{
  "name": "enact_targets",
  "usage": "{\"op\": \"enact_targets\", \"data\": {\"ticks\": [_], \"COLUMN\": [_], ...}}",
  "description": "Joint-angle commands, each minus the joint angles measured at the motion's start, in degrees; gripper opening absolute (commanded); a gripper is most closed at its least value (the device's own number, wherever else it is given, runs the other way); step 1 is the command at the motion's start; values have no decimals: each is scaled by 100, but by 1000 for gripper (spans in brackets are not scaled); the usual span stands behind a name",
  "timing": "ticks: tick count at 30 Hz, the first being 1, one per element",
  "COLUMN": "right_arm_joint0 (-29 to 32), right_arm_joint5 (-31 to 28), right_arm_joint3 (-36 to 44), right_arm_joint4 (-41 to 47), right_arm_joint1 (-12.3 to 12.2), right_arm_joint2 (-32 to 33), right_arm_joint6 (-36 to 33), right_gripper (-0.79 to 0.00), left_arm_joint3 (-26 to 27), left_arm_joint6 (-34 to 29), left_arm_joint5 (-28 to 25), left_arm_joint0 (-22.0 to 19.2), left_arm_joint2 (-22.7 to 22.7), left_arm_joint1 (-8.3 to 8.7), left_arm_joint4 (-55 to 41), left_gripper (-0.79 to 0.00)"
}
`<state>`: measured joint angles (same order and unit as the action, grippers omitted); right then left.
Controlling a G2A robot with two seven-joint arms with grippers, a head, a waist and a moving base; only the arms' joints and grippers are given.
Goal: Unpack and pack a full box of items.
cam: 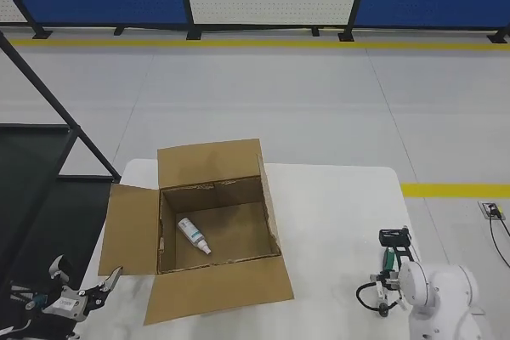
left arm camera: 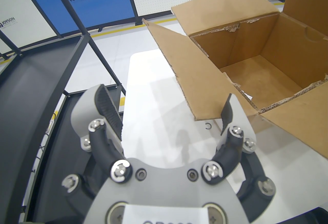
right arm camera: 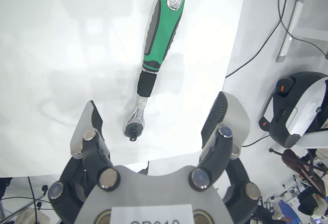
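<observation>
An open cardboard box (cam: 212, 170) (left arm camera: 258, 40) stands on the white table (cam: 340, 221), flaps spread outward. A small white bottle (cam: 194, 235) with a teal label lies on the box floor. A ratchet wrench with a green and grey handle (right arm camera: 160, 37) (cam: 394, 253) lies flat on the table near its right edge. My right gripper (right arm camera: 156, 117) hovers open above the wrench's metal head, holding nothing. My left gripper (left arm camera: 166, 109) (cam: 87, 287) is open and empty at the table's front left corner, beside the box's left flap.
A black metal rack (cam: 25, 170) (left arm camera: 30, 76) stands off the table's left side. Cables (right arm camera: 284, 4) and a black and white device (right arm camera: 294, 112) lie on the floor beyond the right table edge. Bare table lies between box and wrench.
</observation>
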<state>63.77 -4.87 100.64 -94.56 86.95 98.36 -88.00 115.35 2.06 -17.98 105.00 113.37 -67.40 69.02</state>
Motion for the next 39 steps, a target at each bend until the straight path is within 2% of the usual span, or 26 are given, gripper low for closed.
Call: {"op": "enact_targets", "data": {"ticks": [1,4,6,7,25,29,32,37,39], "right_arm_joint0": [-78,-227,-312,-343,-543,-569,-595,-660,-680], "right_arm_joint5": [-18,10,21,27,211,244,258,264,263], "right_arm_joint3": [-153,-451,-633,-696,-1222,-1302,-1371,-1463,-1415], "right_arm_joint4": [101,253,322,352,658,701,751,806,843], "right_arm_joint1": [-13,-36,-52,-59,-194,-224,-248,-293,-311], "right_arm_joint2": [54,148,179,185,235,206,189,160,155], "right_arm_joint6": [0,0,0,0,0,0,0,0,0], "right_gripper": [-191,-212,-372,-385,-440,-545,-570,-785,-785], "left_arm_joint3": [0,0,0,0,0,0,0,0,0], "left_arm_joint6": [0,0,0,0,0,0,0,0,0], "left_arm_joint5": [0,0,0,0,0,0,0,0,0], "left_arm_joint0": [0,0,0,0,0,0,0,0,0], "left_arm_joint2": [0,0,0,0,0,0,0,0,0], "left_arm_joint1": [0,0,0,0,0,0,0,0,0], "left_arm_joint4": [0,0,0,0,0,0,0,0,0], "left_gripper": [0,0,0,0,0,0,0,0,0]}}
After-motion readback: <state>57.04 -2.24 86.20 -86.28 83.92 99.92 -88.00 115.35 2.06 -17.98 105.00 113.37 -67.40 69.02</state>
